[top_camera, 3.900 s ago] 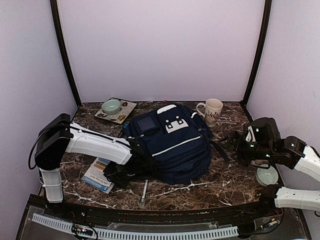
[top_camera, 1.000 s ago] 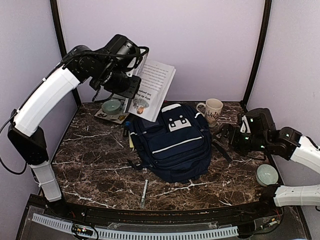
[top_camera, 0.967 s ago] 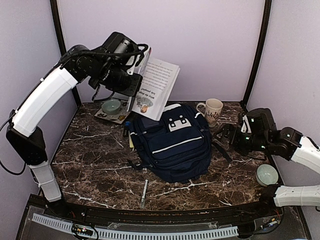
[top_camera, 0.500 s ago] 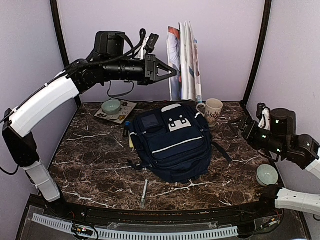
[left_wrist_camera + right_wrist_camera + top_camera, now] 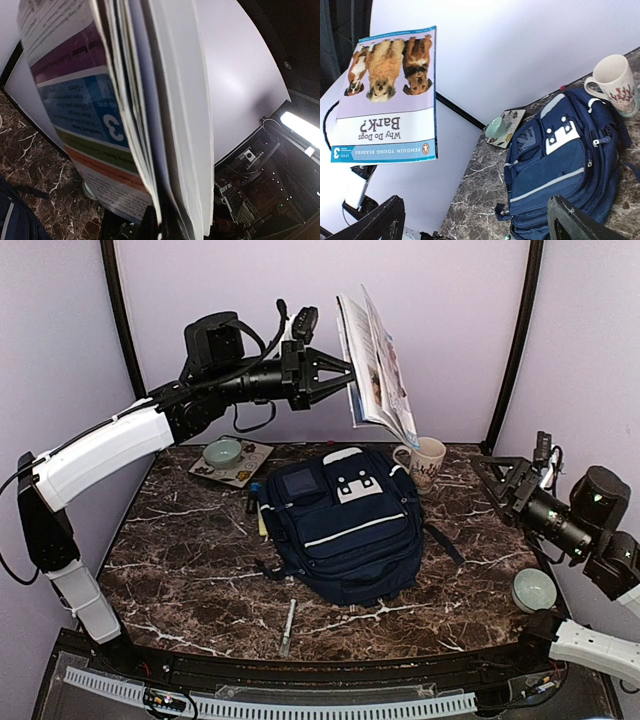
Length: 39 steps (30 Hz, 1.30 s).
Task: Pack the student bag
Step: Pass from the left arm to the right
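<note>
Pinching book [image 5: 380, 370] in left gripper [image 5: 347, 374], upper centre of frame, roughly over far end of student bag [image 5: 345, 525] lying flat mid-frame. At right edge, spread wide and empty: right gripper [image 5: 505, 483].

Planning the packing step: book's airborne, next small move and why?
Probably bring the open right gripper toward the hanging lower edge of the book to steady it: the shut left gripper pinches only one edge, pages fanning, high above the student bag.
</note>
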### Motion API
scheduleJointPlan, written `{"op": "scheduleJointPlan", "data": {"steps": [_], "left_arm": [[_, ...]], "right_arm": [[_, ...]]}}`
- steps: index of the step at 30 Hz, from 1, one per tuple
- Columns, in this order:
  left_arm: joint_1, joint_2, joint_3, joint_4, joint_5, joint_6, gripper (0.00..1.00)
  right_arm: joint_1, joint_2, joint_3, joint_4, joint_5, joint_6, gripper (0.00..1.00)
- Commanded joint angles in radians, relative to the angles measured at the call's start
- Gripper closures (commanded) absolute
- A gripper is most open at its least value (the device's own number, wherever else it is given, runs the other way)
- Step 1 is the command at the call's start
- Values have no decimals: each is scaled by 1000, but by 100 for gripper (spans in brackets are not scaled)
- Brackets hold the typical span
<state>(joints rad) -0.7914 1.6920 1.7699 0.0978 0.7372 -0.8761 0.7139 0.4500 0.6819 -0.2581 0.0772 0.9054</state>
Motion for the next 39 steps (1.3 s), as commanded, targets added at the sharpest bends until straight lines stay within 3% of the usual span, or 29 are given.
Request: {"op": "scheduleJointPlan", "data": {"steps": [1,8,13,22,28,39], "left_arm": [[-5,-31,-13,244,79,-90,100],[-5,-13,-44,391,98,-180,100],[-5,20,15,357,80,-166,100],[-9,52,23,446,33,-207,100],[-13,93,77,430,24,-210,100],[-24,167,184,428,11,-218,100]], "right_arm": [[-1,41,-25,255,-97,101,0],[-1,147,-72,586,-127,351,2],[-1,256,-14,639,-172,403,3],[24,359,-7,831,-168,491,6],[51,420,-56,1074,-127,613,8],[72,469,-4,1117,-100,629,16]]}}
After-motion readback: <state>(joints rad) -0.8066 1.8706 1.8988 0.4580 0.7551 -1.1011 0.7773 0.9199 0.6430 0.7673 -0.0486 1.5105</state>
